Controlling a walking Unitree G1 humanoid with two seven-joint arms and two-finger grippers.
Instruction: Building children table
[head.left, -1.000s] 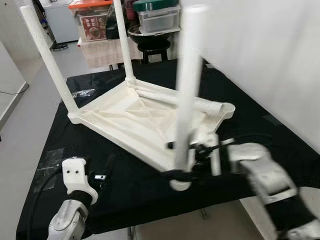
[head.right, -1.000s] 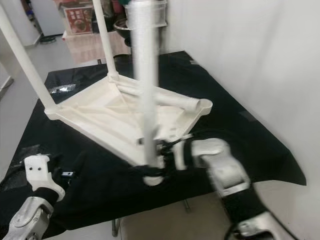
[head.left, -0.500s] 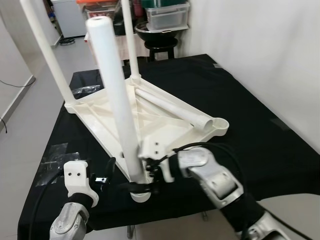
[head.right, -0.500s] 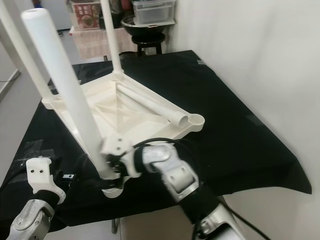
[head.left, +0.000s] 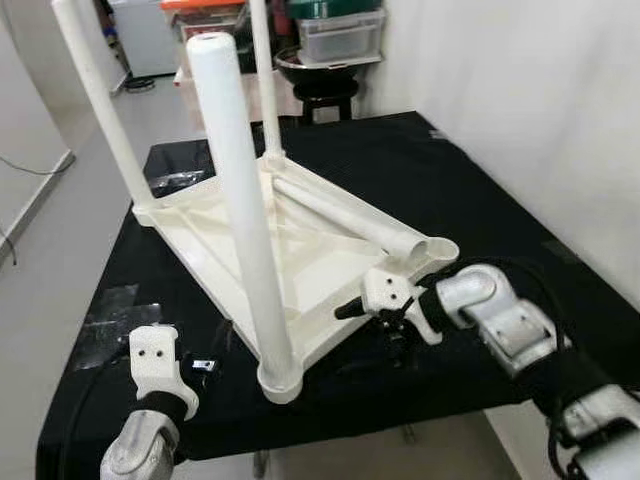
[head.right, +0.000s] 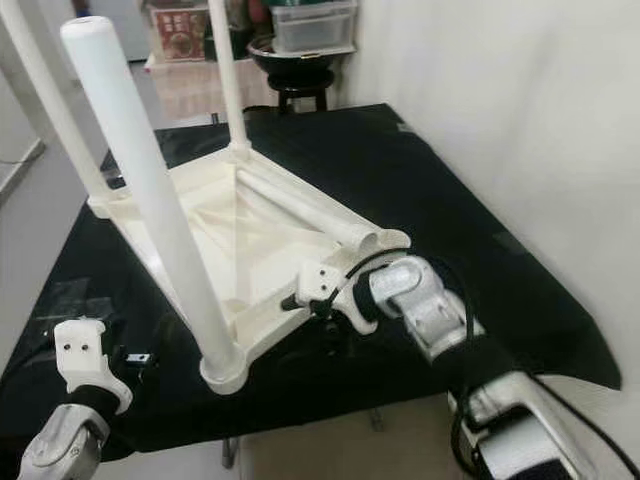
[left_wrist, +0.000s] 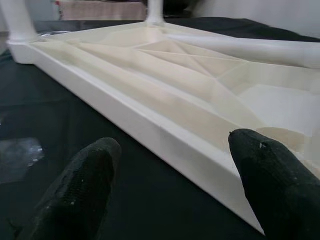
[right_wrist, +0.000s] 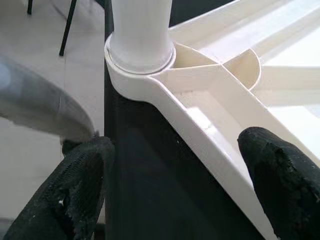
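A white children's table top (head.left: 330, 265) lies upside down on a black-covered table (head.left: 480, 200). Three white legs stand up from its corners: the near one (head.left: 240, 200), one at far left (head.left: 100, 110) and one at the back (head.left: 265, 80). Another leg (head.left: 350, 215) lies loose inside the top, its open end at the right corner. My right gripper (head.left: 372, 325) is open at the top's front right edge, a hand's width right of the near leg; its wrist view shows that leg's socket (right_wrist: 140, 37). My left gripper (left_wrist: 175, 185) is open, low at front left, facing the top's rim (left_wrist: 150, 125).
A white wall runs along the right. Behind the table are a black stool (head.left: 320, 95) with a bowl and plastic bins (head.left: 335, 30). A clear plastic bag (head.left: 180, 180) and a taped patch (head.left: 105, 310) lie on the cloth at left. Bare floor lies to the left.
My right gripper has let go of the near leg and drawn back to the right. That leg now stands by itself in its front corner socket. The left arm stays put.
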